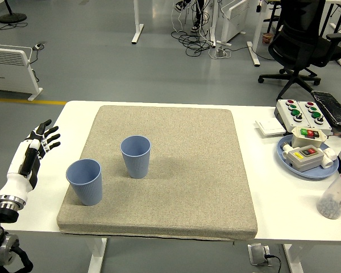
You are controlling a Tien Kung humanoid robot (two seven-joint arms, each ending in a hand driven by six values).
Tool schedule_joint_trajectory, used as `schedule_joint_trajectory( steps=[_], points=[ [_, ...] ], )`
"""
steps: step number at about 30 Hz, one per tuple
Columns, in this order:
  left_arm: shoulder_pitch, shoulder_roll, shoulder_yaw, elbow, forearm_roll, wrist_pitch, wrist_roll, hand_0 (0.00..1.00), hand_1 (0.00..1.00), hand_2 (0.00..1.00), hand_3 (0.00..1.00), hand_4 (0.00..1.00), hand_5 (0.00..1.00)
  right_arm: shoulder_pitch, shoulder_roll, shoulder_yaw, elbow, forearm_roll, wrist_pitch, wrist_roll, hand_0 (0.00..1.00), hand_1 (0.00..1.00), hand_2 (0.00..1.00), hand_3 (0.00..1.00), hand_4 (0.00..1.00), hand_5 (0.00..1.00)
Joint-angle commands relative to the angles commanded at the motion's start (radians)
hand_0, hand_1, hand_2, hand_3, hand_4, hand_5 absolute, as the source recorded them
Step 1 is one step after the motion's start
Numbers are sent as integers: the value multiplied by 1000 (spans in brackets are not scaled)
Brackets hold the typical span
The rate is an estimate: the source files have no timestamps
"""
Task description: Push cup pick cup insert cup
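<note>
Well apart from each other, 2 blue cups stand upright and mouth-up on the left part of the mat: the left cup sits close to the mat's left and near edges, the right cup farther in, with an open strip of mat between them. Both are smooth, tapered and ribbed low on the wall. To their right the coarse beige mat lies bare, a broad square of woven cloth with rounded corners, covering most of the white table. Only 1 robot hand shows, the left hand, hovering over the table's left margin beyond the mat's edge, its fingers spread and holding nothing, well short of the left cup. At the table's right end sit a round blue plate bearing 2 button boxes, a third box behind it, and a clear bottle with a red cap near the front edge.
</note>
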State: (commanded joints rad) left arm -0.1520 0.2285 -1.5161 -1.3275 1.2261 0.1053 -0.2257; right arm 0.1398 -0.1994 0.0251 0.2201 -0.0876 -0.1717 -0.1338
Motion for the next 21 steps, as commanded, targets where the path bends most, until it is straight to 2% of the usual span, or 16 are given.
schedule_joint_trajectory(
  steps=[4, 5, 6, 7, 9, 10, 11, 12, 14, 16, 17, 18, 21],
  points=[
    [20, 18, -17, -16, 66, 29, 0, 888, 891, 935, 971, 998, 998, -2, 0, -2, 0, 2, 0, 1, 719, 647, 697, 619, 188, 424],
    [25, 24, -19, -23, 87, 35, 4, 887, 892, 936, 973, 998, 949, -2, -1, -3, 0, 3, 0, 0, 719, 648, 697, 619, 189, 424],
    [30, 30, -20, -30, 105, 46, 12, 887, 892, 936, 973, 998, 949, -3, -1, -4, 0, 4, 0, 0, 719, 648, 697, 619, 189, 424],
    [38, 39, -20, -43, 138, 80, 30, 887, 892, 936, 973, 998, 949, -3, -1, -7, 0, 5, 0, 0, 719, 648, 697, 619, 189, 424],
    [48, 47, -14, -56, 160, 126, 30, 887, 892, 936, 973, 998, 949, -3, -1, -9, -1, 5, 0, 0, 719, 648, 697, 619, 189, 424],
    [58, 54, -8, -67, 159, 166, 17, 887, 892, 936, 973, 998, 949, -3, -1, -10, -1, 6, -1, 0, 719, 648, 697, 619, 189, 424],
    [66, 58, -5, -75, 155, 211, -1, 649, 736, 756, 779, 790, 791, -3, -1, -10, -1, 5, -1, 0, 719, 648, 697, 619, 189, 425],
    [77, 63, -5, -87, 141, 254, -18, 649, 736, 756, 779, 790, 791, -4, -1, -10, -1, 6, -1, 1, 719, 648, 697, 619, 189, 425],
    [105, 74, -7, -114, 57, 329, -100, 649, 736, 756, 779, 790, 791, -5, -1, -11, -1, 9, -2, 1, 719, 648, 697, 619, 189, 425],
    [122, 82, -8, -129, -5, 364, -155, 649, 736, 756, 779, 790, 791, -5, -2, -12, -1, 9, -2, 2, 719, 648, 697, 619, 189, 425],
    [129, 85, -8, -134, -30, 374, -178, 400, 572, 589, 582, 712, 882, -5, -2, -12, -1, 9, -2, 2, 719, 648, 697, 619, 189, 425],
    [150, 95, -7, -146, -61, 383, -210, 400, 572, 589, 582, 712, 882, -6, -2, -14, -1, 9, -3, 2, 719, 648, 697, 619, 189, 425],
    [177, 104, -3, -160, -75, 392, -255, 400, 572, 589, 582, 712, 882, -6, -2, -15, -1, 7, -3, 1, 719, 648, 697, 619, 189, 425]
  ],
)
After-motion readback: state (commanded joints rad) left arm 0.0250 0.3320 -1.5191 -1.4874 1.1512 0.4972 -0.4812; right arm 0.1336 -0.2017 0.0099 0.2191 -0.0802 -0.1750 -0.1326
